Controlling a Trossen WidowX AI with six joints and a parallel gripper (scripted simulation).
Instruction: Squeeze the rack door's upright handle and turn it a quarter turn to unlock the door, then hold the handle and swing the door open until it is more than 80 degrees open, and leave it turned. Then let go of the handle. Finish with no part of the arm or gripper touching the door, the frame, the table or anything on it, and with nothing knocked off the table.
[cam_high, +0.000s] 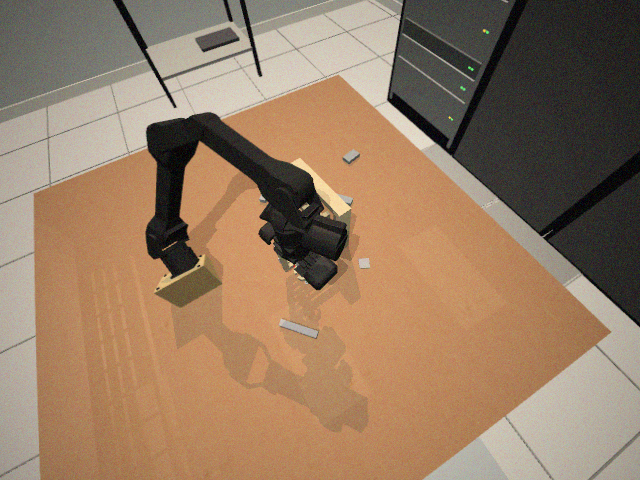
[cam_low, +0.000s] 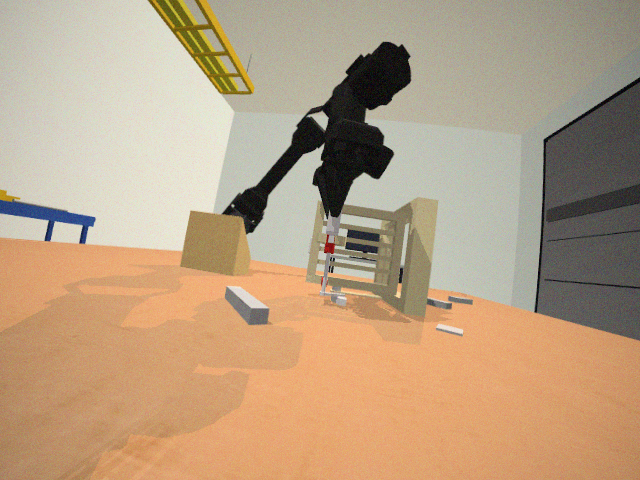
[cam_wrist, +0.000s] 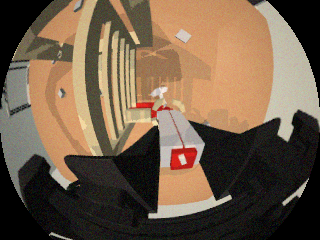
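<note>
My gripper (cam_low: 333, 214) (cam_wrist: 171, 127) is shut on the upper part of the upright handle (cam_low: 332, 225) (cam_wrist: 188, 134), which is pale grey with red parts. In the top view the arm hides the fingertips and handle. The beige slatted door (cam_low: 356, 283) (cam_wrist: 136, 116) stands swung out at a wide angle from the thick beige frame (cam_high: 330, 192) (cam_low: 419, 258). The exact angle cannot be read. A red piece reaches from the handle area to the door's edge in the wrist view; how far the handle is turned is hard to tell.
The table (cam_high: 129, 413) also holds a long grey bar (cam_high: 298, 329) (cam_low: 253, 310) in front of the door. A flat pale block (cam_high: 364, 263) (cam_low: 449, 329) (cam_wrist: 183, 35) lies near the frame, and a grey block (cam_high: 351, 156) lies behind it. The arm's beige base (cam_high: 193, 290) (cam_low: 209, 242) stands to the left.
</note>
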